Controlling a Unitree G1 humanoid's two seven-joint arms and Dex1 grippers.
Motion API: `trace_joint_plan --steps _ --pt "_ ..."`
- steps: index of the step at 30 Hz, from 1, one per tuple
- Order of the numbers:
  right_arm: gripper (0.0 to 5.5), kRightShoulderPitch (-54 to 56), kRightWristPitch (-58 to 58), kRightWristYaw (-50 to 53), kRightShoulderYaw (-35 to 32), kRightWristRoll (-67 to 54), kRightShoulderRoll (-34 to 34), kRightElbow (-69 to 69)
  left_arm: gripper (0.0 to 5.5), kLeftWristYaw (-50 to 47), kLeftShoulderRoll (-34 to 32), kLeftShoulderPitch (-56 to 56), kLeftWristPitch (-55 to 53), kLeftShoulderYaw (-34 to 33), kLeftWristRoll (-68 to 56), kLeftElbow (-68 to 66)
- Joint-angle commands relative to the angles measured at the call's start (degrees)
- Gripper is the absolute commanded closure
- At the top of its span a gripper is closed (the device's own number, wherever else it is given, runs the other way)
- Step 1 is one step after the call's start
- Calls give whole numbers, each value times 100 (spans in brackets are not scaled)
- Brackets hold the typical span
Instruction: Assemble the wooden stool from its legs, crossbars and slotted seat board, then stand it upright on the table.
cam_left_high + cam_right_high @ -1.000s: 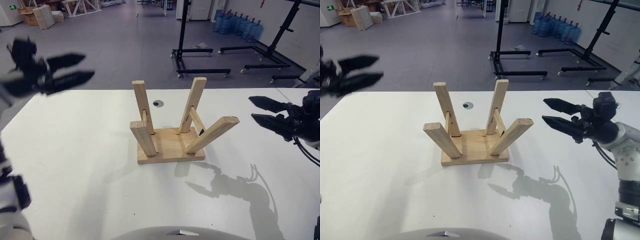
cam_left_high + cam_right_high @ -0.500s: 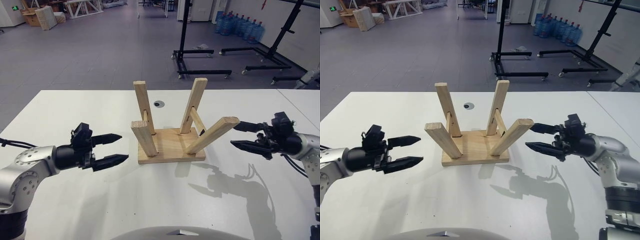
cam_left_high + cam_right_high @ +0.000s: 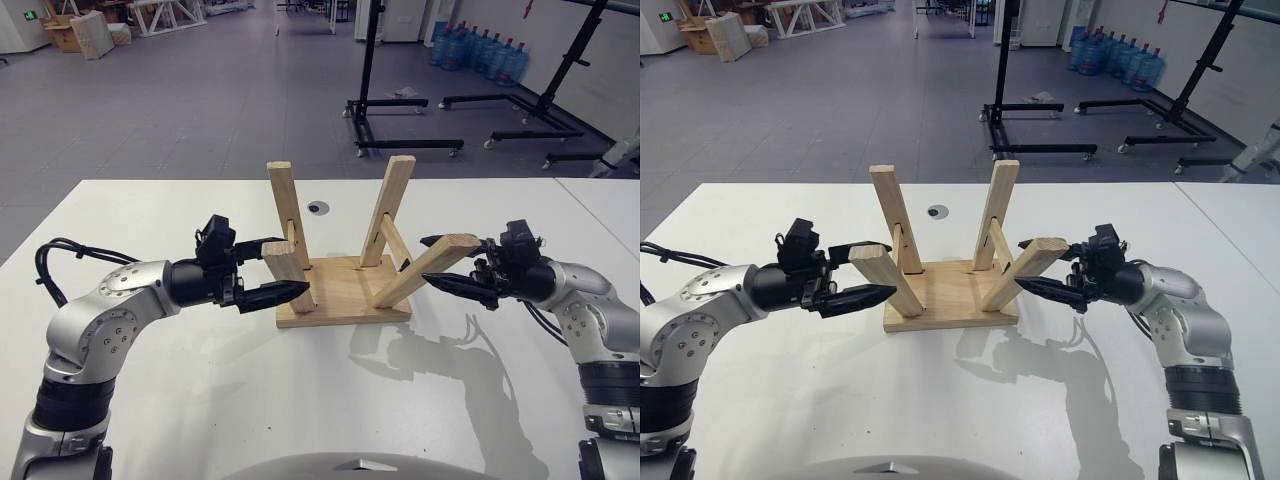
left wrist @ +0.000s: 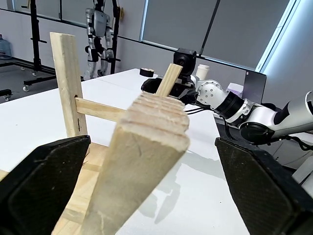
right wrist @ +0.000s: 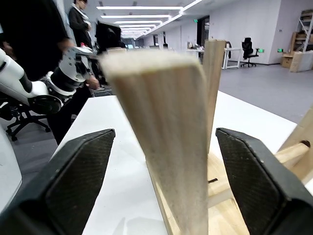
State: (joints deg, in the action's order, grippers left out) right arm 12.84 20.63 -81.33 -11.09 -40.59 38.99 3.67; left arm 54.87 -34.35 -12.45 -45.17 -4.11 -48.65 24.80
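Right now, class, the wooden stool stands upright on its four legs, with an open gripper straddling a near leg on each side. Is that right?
Not quite. The left eye view shows the wooden stool upside down: its seat board lies flat on the table, legs pointing up. The rest holds: the left gripper and right gripper are each open astride a near leg.

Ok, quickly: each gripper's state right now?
Left gripper: open, straddling the left slanted pale wooden leg.
Right gripper: open, straddling the right slanted leg.
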Motion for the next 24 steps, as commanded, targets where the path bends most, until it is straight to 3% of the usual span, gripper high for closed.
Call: trace_joint_plan --steps 1,10,17,24 --pt "204 30 71 139 78 10 -103 -58 100 23 40 12 208 132 144 -174" --pt "358 48 723 467 21 -197 -16 -86 228 -199 189 -107 89 -36 -159 -544" --pt "373 398 1660 1170 19 -344 11 -270 328 -461 253 -353 -410 -116 -669 -618" --pt "376 1943 3724 2761 -281 -1278 -332 400 404 -1678 466 -1340 -1574 -543 -1837 -1201"
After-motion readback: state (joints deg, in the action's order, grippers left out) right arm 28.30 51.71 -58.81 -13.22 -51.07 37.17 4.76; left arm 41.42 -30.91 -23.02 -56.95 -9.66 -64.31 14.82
